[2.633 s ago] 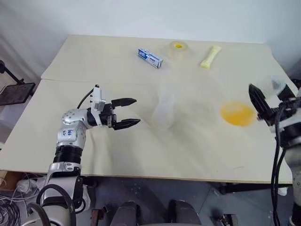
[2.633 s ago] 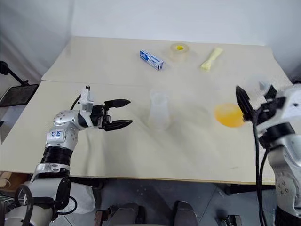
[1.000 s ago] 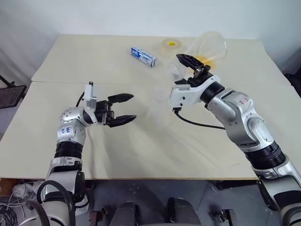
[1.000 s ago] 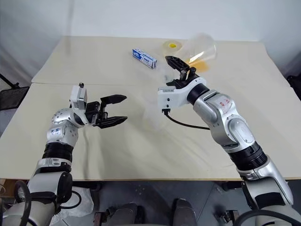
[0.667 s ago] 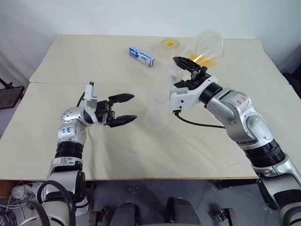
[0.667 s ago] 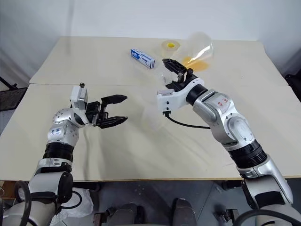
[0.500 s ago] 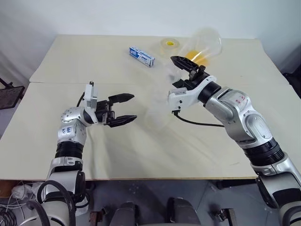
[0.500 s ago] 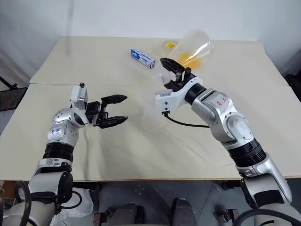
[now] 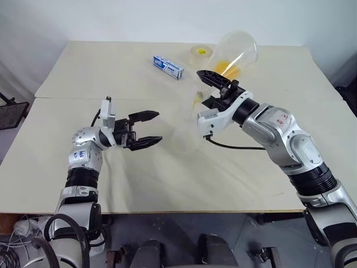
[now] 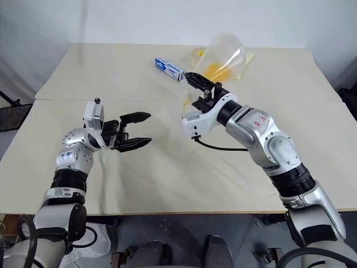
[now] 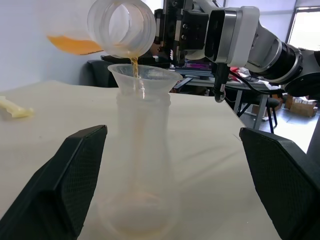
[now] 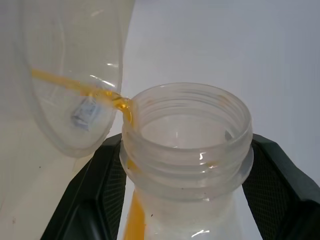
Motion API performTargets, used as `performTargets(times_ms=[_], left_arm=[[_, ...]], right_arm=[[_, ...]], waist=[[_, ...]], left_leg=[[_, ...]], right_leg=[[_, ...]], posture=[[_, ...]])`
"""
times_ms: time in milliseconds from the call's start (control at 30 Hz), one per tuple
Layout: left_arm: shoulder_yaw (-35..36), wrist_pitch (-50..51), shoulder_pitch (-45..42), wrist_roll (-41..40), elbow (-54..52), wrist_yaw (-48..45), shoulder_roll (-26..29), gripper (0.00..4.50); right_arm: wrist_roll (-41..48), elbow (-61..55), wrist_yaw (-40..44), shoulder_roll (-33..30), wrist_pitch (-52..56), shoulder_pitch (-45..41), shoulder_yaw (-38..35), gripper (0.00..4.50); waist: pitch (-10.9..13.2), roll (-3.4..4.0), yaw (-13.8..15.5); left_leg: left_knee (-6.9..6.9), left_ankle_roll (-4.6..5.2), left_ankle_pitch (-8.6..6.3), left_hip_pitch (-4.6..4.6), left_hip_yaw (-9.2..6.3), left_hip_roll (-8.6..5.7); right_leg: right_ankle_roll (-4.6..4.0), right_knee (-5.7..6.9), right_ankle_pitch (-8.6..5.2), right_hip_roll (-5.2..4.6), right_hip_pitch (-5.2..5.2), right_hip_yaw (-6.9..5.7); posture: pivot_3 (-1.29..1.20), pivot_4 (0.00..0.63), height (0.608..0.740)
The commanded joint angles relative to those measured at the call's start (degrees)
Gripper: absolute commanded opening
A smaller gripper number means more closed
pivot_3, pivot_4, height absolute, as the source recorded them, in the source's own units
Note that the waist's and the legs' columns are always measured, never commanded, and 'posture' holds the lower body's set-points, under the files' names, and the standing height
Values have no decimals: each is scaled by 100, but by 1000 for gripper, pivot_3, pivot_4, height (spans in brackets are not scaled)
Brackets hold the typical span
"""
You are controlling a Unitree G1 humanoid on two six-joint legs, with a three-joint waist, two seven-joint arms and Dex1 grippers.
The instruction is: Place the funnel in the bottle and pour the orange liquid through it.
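Observation:
The clear bottle [image 9: 184, 137] stands upright mid-table with the clear funnel [image 11: 144, 75] seated in its neck. My right gripper [image 9: 215, 84] is shut on the threaded neck [image 12: 186, 145] of a wide clear container [image 9: 237, 50], tipped mouth-down over the funnel. The orange liquid [image 9: 226, 67] pools in the container's lower side, and a thin stream [image 11: 134, 64] runs from its lip into the funnel. A faint orange film lies at the bottle's bottom [image 11: 142, 230]. My left gripper [image 9: 159, 127] stands open to the left of the bottle, its fingers either side and clear of it.
A blue-and-white box [image 9: 169, 66] and a tape roll [image 9: 199, 53] lie at the back of the table [image 9: 111, 184]. A pale yellow packet [image 11: 12, 107] lies beyond them, to the right. A seam [image 9: 67, 97] crosses the table's left part.
My right gripper has rolled and tipped the container further, bringing its mouth down over the funnel, and the orange liquid has started to stream out. The left arm has kept still.

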Motion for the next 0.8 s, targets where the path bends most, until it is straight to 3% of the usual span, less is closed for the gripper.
performTargets(times_ms=[33,800], left_arm=[[51,-17,-30,-120,-167,-1,10,4500],[55,-21,-40,-118,-154,32,6,4500]], right_arm=[[-84,-107,-146,-68,-89,-192,-262,2811],[-375,85,-377,-213,-447,-305,-324,2811]], waist=[[0,0,0],[0,0,0]], left_leg=[[0,0,0,0,0,0],[0,0,0,0,0,1]], right_leg=[[0,0,0,0,0,0],[0,0,0,0,0,1]], posture=[[0,150,740],[0,150,740]])
